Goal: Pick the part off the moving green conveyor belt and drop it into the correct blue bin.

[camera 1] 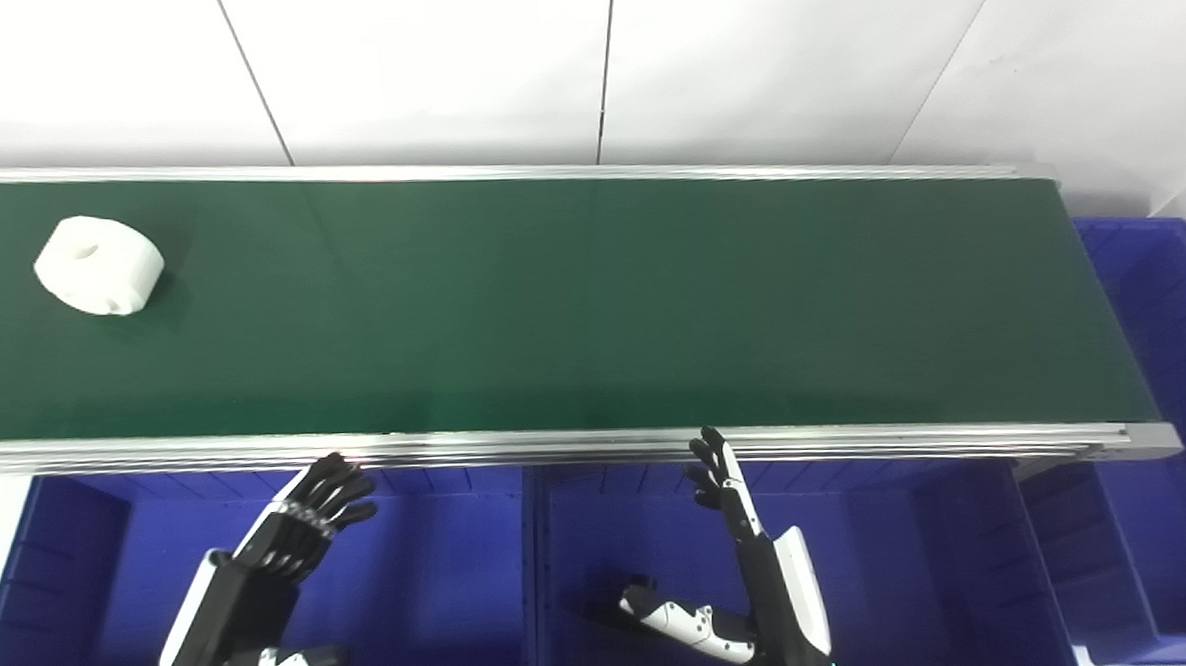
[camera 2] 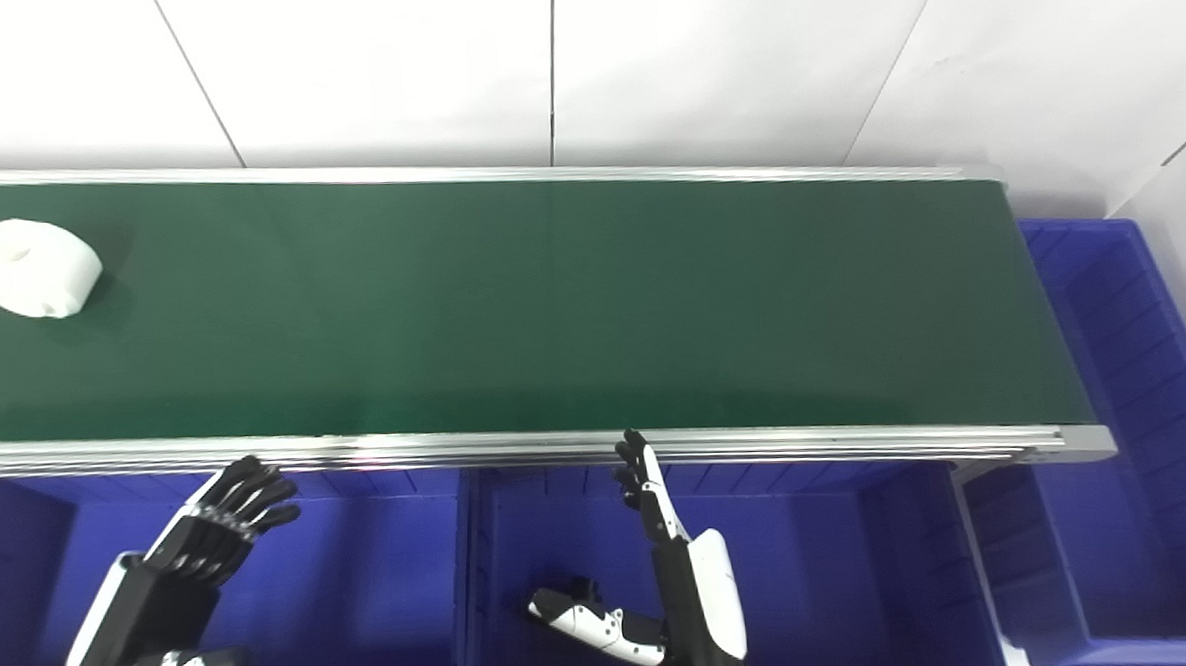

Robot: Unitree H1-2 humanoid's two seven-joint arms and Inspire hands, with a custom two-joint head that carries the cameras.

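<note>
A white round part with a centre hole [camera 1: 99, 264] lies on the green conveyor belt [camera 1: 552, 305] at the far left; it also shows in the right eye view [camera 2: 34, 267]. My left hand [camera 1: 263, 578] is open and empty, held over the left blue bin [camera 1: 434, 590] just below the belt's near rail. My right hand [camera 1: 753, 566] is open and empty, fingers pointing up, over the middle blue bin [camera 1: 863, 561]. Both hands are far from the part.
The belt's aluminium near rail [camera 1: 558, 443] runs across in front of the hands. Another blue bin [camera 1: 1168, 328] stands past the belt's right end. A white tiled wall [camera 1: 591, 63] lies behind the belt.
</note>
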